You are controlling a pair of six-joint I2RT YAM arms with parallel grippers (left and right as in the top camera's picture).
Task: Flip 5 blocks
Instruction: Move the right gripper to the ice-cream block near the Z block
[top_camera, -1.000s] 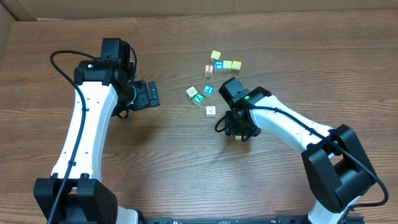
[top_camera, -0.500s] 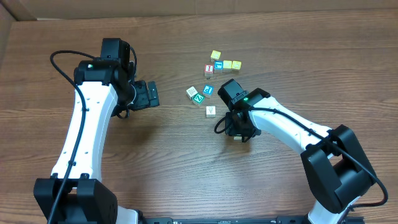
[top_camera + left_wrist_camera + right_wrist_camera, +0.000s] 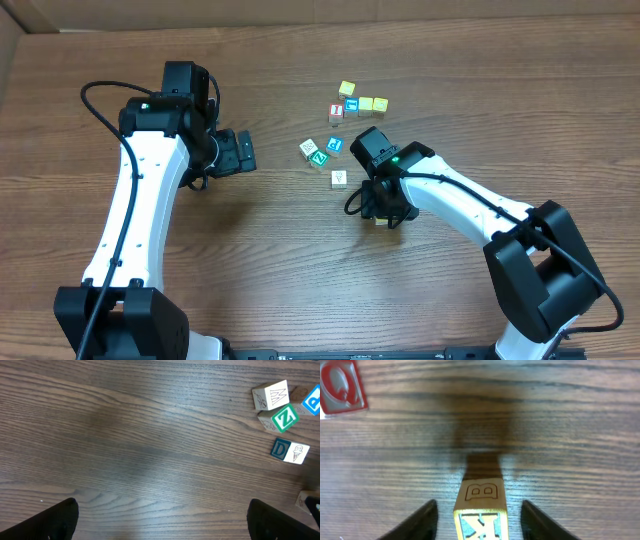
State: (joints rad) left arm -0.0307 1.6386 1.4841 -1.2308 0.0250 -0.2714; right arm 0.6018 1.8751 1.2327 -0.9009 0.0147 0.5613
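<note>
Between the fingers of the right claw [image 3: 479, 505], at the bottom centre of the right wrist view, a cream block [image 3: 481, 491] stands on the bench [image 3: 560, 420]. It has a "B" on a side face and a blue letter on the face toward the camera. Bare wood shows on both sides of it, so this claw is released and touches nothing.

Four more blocks sit up and left of it in the overhead view: the green Z [image 3: 320, 156], the blue P [image 3: 335, 145], a whitish block [image 3: 308, 147] beside the Z, and a second pale one [image 3: 339, 178] lower down. The left claw [image 3: 162, 515] hangs spread wide and empty, well apart from them.

The likely trouble is an off-centre close. One finger meeting the cube first would shove or twist it. So small a cube could also squirt out mid-turn and land on the same face, or roll into its neighbours.
</note>
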